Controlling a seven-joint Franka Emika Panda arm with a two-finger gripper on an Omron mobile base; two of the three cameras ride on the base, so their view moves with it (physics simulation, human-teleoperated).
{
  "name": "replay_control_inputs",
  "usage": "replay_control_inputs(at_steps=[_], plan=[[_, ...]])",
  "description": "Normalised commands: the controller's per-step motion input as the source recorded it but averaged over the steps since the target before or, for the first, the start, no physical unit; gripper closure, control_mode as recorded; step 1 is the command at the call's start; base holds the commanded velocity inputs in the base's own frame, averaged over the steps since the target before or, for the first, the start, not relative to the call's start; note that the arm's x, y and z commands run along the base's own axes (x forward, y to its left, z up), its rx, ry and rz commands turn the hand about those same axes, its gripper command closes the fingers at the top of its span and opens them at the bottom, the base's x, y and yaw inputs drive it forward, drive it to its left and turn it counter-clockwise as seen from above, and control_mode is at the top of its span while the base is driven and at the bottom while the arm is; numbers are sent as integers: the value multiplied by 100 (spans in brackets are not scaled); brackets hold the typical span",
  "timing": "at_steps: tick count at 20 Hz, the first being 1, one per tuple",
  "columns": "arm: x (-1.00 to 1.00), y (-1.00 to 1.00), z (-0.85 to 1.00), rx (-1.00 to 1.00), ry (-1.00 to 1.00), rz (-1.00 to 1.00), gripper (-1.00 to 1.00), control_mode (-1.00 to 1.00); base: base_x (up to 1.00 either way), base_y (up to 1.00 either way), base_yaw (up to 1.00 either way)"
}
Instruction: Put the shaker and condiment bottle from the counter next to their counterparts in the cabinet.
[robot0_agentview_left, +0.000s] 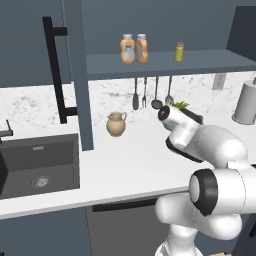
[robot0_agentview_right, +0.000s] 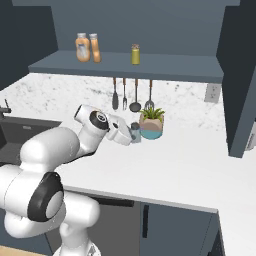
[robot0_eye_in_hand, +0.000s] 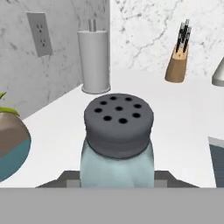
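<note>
The shaker (robot0_eye_in_hand: 118, 140) sits closest to the hand camera: a squat blue-grey translucent jar under a dark grey cap pierced with round holes, upright between the dark tips of the claw (robot0_agentview_right: 133, 136), which is clamped on its sides. From the right base view, the shaker is held low over the white marble tabletop (robot0_agentview_right: 185, 165), just beside a small potted plant (robot0_agentview_right: 151, 125) in a teal and brown bowl. Bare tabletop stretches toward the front edge and off to the right of the plant. Behind the shaker in the hand view stand a paper towel roll (robot0_eye_in_hand: 93, 61) near a wall outlet and, farther along, a wooden knife block (robot0_eye_in_hand: 177, 65). Utensils (robot0_agentview_left: 152, 95) hang under the open shelf of the dark slate-blue cabinet (robot0_agentview_left: 165, 62). On that shelf two orange bottles stand touching, the condiment bottle (robot0_agentview_left: 142, 48) beside its counterpart (robot0_agentview_left: 127, 49), with a yellow shaker (robot0_agentview_left: 179, 52) well apart to the right and open shelf between them. A tan jug (robot0_agentview_left: 116, 123) stands near the sink (robot0_agentview_left: 37, 165).
</note>
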Motion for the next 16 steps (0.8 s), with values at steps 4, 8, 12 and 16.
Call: replay_control_inputs(at_steps=[4,8,12,16], plan=[[11,-2,64,-8,-4,1,100,-100,0,0,0],[13,-2,68,-15,-1,1,100,-100,0,0,0],[8,-4,61,-12,0,6,100,-100,0,0,0],[9,-22,73,-4,0,12,100,-100,0,0,0]])
